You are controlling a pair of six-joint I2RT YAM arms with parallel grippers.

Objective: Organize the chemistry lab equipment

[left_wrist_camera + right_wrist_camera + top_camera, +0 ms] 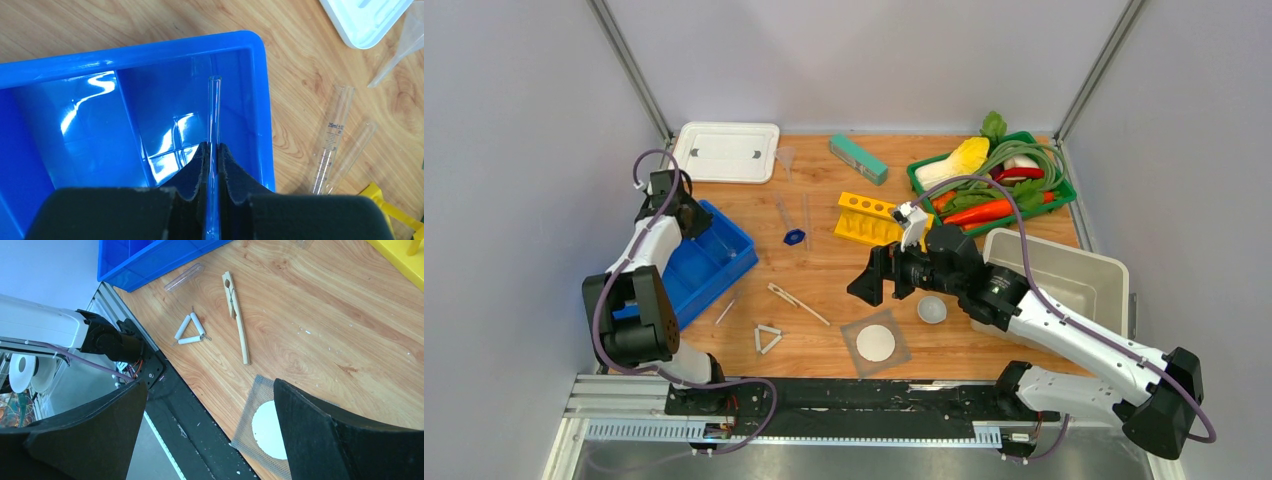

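Observation:
My left gripper [690,214] [214,150] is shut on a clear glass tube [214,112], holding it over the blue bin [724,262] [150,50]. My right gripper [876,280] [210,410] is open and empty above the grey mesh square [876,343] [252,407]. The pipe-clay triangle [768,338] [190,332], wooden tongs [796,303] [237,310] and a short tube [726,311] [184,277] lie on the table. Two more tubes [781,210] [332,140], the blue cap [794,237], funnel [785,157] [400,50] and yellow rack [869,218] lie further back; the small bowl is just right of the mesh square.
A white tray [724,150] sits at the back left, a teal block [858,158] at the back middle. A green basket of toy vegetables [989,180] is at the back right, with a grey tub [1064,275] in front of it.

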